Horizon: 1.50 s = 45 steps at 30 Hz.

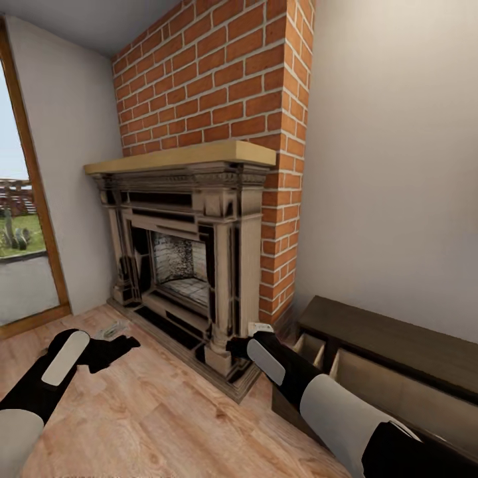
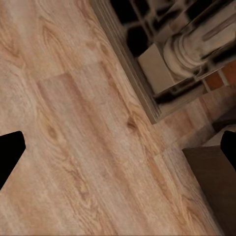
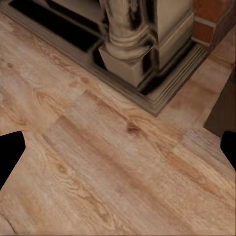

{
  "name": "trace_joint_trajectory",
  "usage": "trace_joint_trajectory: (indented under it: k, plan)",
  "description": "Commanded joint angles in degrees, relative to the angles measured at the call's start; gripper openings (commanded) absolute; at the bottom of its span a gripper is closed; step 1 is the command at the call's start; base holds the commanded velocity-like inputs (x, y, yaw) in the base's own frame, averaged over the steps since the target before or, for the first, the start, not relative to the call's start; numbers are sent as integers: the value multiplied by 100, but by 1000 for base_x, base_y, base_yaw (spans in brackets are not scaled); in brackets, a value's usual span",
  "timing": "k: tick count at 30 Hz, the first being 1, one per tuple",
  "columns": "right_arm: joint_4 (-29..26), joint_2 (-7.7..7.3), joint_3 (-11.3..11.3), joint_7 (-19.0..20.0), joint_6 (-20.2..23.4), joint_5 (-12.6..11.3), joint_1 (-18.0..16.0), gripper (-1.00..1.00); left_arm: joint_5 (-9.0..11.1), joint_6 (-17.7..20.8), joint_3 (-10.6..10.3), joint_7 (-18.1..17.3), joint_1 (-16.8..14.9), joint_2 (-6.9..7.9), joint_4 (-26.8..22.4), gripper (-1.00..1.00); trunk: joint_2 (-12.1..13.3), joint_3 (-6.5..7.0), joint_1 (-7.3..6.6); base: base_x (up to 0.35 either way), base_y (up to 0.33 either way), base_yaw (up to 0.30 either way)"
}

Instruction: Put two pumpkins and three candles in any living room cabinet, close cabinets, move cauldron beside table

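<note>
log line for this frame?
phase: transit | left gripper: open, empty | right gripper: open, empty | cabinet: drawers ajar | ahead: fireplace

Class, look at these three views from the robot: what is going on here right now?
Nothing is being handled. The robot faces a brick fireplace in a room corner, both arms held low over the wooden floor. The left gripper and right gripper are open and empty. To its right stands the dark brown cabinet, with two drawers pulled partly out, showing pale insides.
</note>
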Motion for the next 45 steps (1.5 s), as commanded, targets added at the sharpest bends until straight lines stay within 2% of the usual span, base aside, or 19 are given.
trace_joint_trajectory:
  k: [1,10,16,21,29,36,45]
  plan:
    - [-62,0,36,-53,10,-39,-8,100,64,-2,-15,54,-1,8,-5,100,-3,-1,-1,0,287,220]
    - [-167,0,61,-57,15,-38,-8,100,79,3,-10,54,0,11,-5,100,-3,57,-1,104,252,220]
    - [-170,0,61,-62,15,-38,-8,100,108,6,-10,54,0,11,-5,100,-3,95,-1,44,33,217]
    - [-176,0,65,-58,15,-38,-8,100,249,0,-3,54,0,19,8,100,-3,127,-1,3,2,214]
    - [-178,0,70,-50,17,-38,-8,100,286,-1,-2,54,0,20,19,100,-3,178,-1,49,1,206]
    - [-178,0,70,-42,62,-37,-8,100,299,-1,3,52,6,89,48,100,-3,187,-1,220,128,91]
    - [-198,0,174,-57,41,-37,-8,100,302,3,5,46,8,99,60,100,-3,188,-1,282,189,266]
